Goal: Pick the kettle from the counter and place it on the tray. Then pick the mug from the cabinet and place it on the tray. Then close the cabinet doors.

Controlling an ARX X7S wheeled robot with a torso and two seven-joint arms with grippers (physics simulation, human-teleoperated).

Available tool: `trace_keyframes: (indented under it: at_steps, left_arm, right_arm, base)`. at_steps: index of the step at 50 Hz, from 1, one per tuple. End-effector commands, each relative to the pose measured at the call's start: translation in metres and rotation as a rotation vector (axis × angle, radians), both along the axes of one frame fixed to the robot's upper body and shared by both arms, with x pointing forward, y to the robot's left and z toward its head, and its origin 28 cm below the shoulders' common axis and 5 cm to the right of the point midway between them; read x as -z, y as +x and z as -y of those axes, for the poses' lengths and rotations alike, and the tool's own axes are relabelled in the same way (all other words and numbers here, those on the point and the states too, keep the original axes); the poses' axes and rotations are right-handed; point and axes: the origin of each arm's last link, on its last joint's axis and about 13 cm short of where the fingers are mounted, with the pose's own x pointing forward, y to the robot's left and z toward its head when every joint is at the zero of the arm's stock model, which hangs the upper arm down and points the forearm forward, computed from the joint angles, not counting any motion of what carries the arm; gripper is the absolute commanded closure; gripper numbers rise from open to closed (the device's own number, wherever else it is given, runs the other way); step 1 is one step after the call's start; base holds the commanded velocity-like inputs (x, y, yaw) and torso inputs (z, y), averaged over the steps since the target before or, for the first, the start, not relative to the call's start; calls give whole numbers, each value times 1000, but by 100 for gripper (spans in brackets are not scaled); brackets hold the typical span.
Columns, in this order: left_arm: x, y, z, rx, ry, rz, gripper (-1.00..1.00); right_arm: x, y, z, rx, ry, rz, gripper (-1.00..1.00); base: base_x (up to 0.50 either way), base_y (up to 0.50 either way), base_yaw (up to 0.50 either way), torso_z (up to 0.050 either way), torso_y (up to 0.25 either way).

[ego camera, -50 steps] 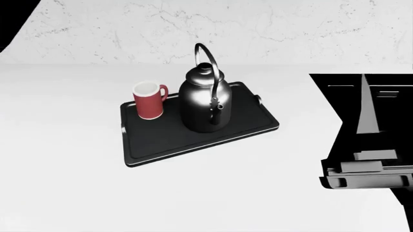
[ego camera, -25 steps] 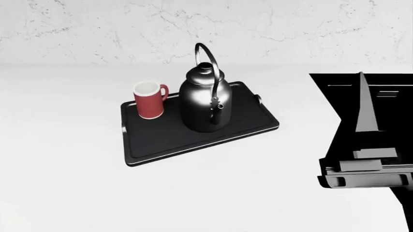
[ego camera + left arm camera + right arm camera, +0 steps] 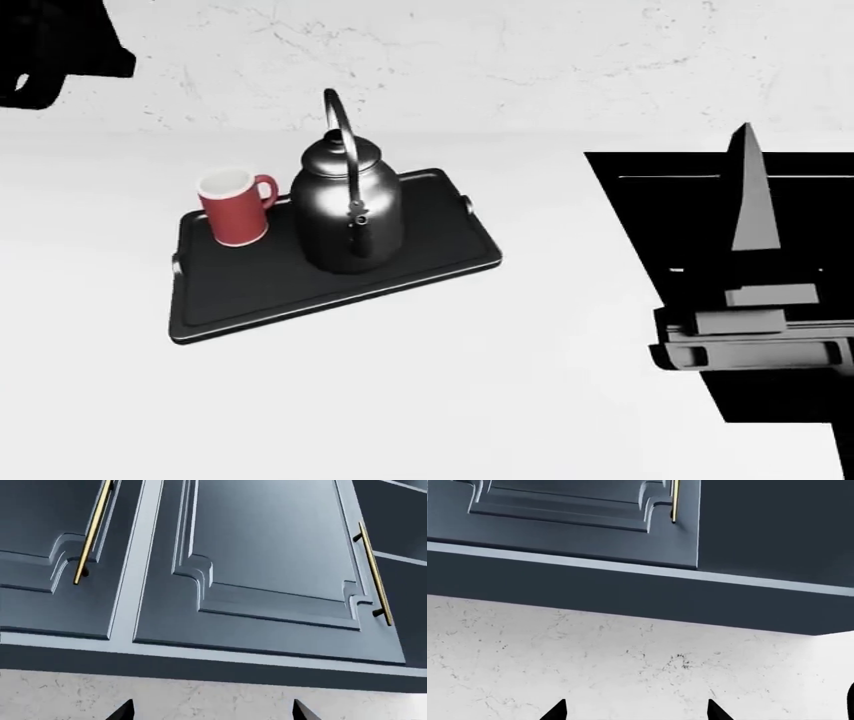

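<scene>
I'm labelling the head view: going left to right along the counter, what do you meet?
Mug → kettle, both on the tray → bare counter → black sink.

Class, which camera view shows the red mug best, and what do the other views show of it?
The head view shows the mug best: whole and unobstructed, upright on the tray beside the kettle. Neither wrist view shows it; the left wrist view shows the cabinet doors, and the right wrist view a door corner and the marbled wall.
</scene>
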Motion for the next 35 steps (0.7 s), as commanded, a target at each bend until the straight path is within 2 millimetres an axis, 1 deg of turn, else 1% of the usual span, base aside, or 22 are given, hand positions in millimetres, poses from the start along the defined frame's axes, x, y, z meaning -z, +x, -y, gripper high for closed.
trace_keyframes:
  at_steps: [1, 15, 19, 35]
  left_arm:
    - [26, -30, -8, 20, -66, -53, -100]
    - [32, -30, -7, 21, -64, -67, -100]
    - [33, -28, -8, -4, -58, -63, -100]
    - [31, -31, -8, 22, -56, -67, -100]
  right_arm:
    - [-1, 1, -1, 3, -2, 7, -100]
    - [-2, 1, 0, 8, -2, 17, -100]
    - [-2, 1, 1, 12, 1, 16, -100]
    - [-7, 3, 0, 10, 2, 22, -100]
  base:
    - [1, -500, 0, 0, 0]
    - [1, -500, 0, 0, 0]
    - [1, -500, 0, 0, 0]
    - [1, -500, 0, 0, 0]
